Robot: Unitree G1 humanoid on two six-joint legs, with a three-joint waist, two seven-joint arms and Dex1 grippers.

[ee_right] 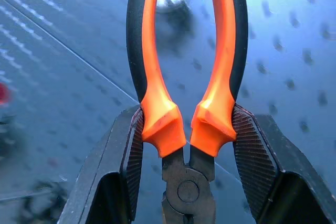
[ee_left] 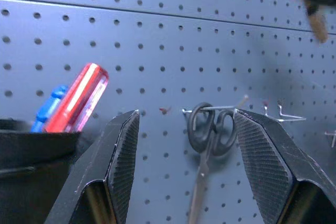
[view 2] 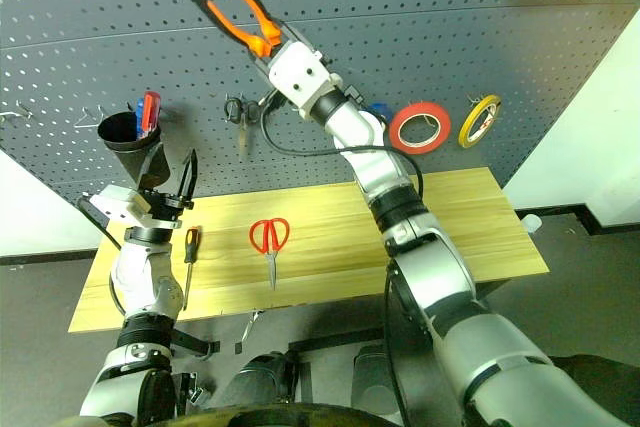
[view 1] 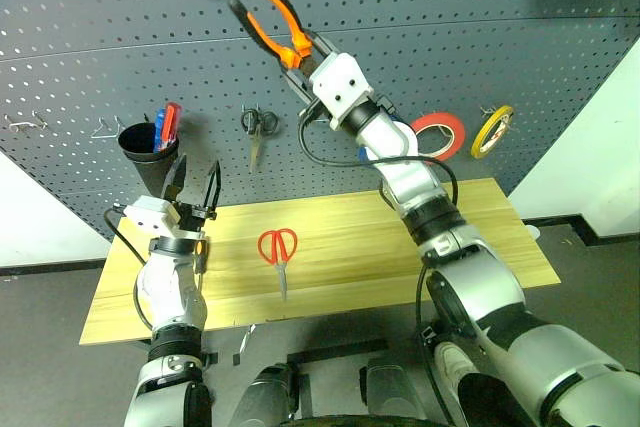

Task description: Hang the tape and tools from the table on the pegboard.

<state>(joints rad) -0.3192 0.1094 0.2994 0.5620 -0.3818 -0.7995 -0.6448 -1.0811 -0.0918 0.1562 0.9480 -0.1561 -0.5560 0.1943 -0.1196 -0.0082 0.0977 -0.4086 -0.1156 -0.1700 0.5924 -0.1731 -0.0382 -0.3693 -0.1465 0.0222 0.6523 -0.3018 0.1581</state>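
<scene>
my left gripper (view 1: 198,187) hangs apart and empty over the table (view 1: 480,237), where the screwdriver (view 2: 187,257) and red scissors (view 1: 278,252) still wait, while my right gripper (view 1: 305,64) is clamped on the pliers (view 1: 270,22) raised toward the pegboard (view 1: 80,57), the yellow tape (view 1: 493,131) already hung.

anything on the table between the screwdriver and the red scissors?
No. In the right eye view the table top is bare wood between the screwdriver and the red scissors; they lie apart with nothing between them.
</scene>
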